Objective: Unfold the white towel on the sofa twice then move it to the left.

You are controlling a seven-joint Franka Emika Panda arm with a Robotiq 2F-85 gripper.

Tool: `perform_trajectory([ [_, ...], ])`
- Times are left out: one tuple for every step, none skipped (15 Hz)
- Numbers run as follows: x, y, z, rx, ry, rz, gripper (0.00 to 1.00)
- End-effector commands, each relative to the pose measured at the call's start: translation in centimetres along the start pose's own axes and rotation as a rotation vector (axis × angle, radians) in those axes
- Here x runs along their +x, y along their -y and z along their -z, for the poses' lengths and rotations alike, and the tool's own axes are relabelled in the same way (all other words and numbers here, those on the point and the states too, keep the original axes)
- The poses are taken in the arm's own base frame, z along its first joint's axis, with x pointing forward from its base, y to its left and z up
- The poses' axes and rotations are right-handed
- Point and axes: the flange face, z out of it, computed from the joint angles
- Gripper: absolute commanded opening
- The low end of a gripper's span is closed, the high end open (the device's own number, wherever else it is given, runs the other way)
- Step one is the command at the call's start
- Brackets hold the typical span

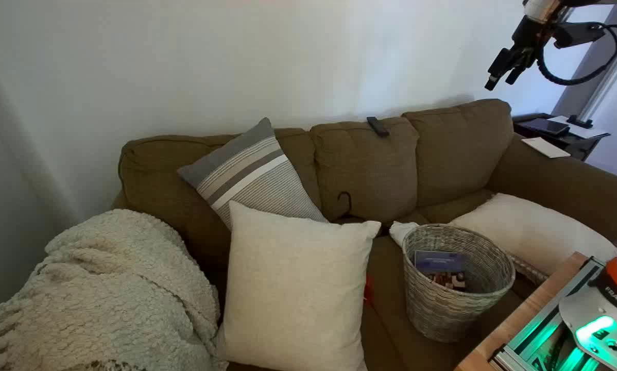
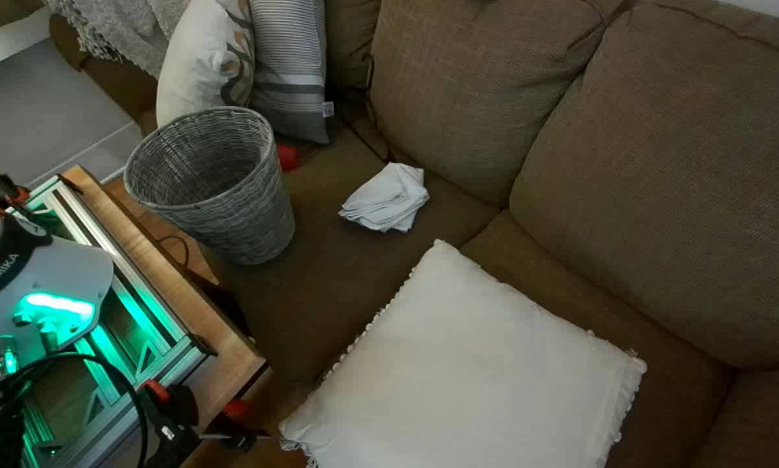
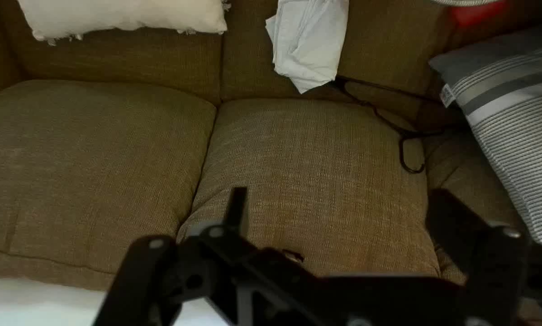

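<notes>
The white towel (image 2: 389,198) lies folded in a small stack on the seat of the brown sofa (image 2: 656,162). In the wrist view the towel (image 3: 311,45) shows at the top, near the crease between seat and back cushions. In an exterior view only a white bit of it (image 1: 402,232) shows beside the wicker basket; the basket hides the rest. My gripper (image 1: 500,82) is in the air above the sofa's back, well apart from the towel. Its fingers (image 3: 339,194) are spread wide in the wrist view, with nothing between them.
The wicker basket (image 2: 214,221) stands beside the towel. A white fringed pillow (image 2: 467,364) lies on its other side. A black hanger (image 3: 406,133) touches or nearly touches the towel. A striped pillow (image 1: 262,175), a cream pillow (image 1: 298,288) and a remote (image 1: 378,126) are also on the sofa.
</notes>
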Motion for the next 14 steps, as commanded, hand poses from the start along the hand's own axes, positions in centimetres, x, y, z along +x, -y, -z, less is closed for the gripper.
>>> perform_trajectory([
  [0.0,0.0,0.0,0.0,0.001,-0.001,1.0],
  [0.0,-0.1,0.0,0.0,0.001,-0.001,1.0],
  [0.0,-0.1,0.0,0.0,0.001,-0.001,1.0],
  [0.0,-0.1,0.0,0.0,0.001,-0.001,1.0],
  [0.0,-0.1,0.0,0.0,0.001,-0.001,1.0],
  [0.0,-0.1,0.0,0.0,0.001,-0.001,1.0],
  [0.0,-0.1,0.0,0.0,0.001,-0.001,1.0],
  [0.0,-0.1,0.0,0.0,0.001,-0.001,1.0],
  [0.0,-0.1,0.0,0.0,0.001,-0.001,1.0],
  [0.0,-0.1,0.0,0.0,0.001,-0.001,1.0],
  [0.1,-0.1,-0.5,0.003,0.002,0.005,1.0],
  [0.1,-0.3,-1.8,0.021,0.025,0.009,1.0],
  [0.1,-0.5,-2.9,0.035,0.037,0.011,1.0],
  [0.1,-0.6,-4.4,0.052,0.07,-0.002,1.0],
])
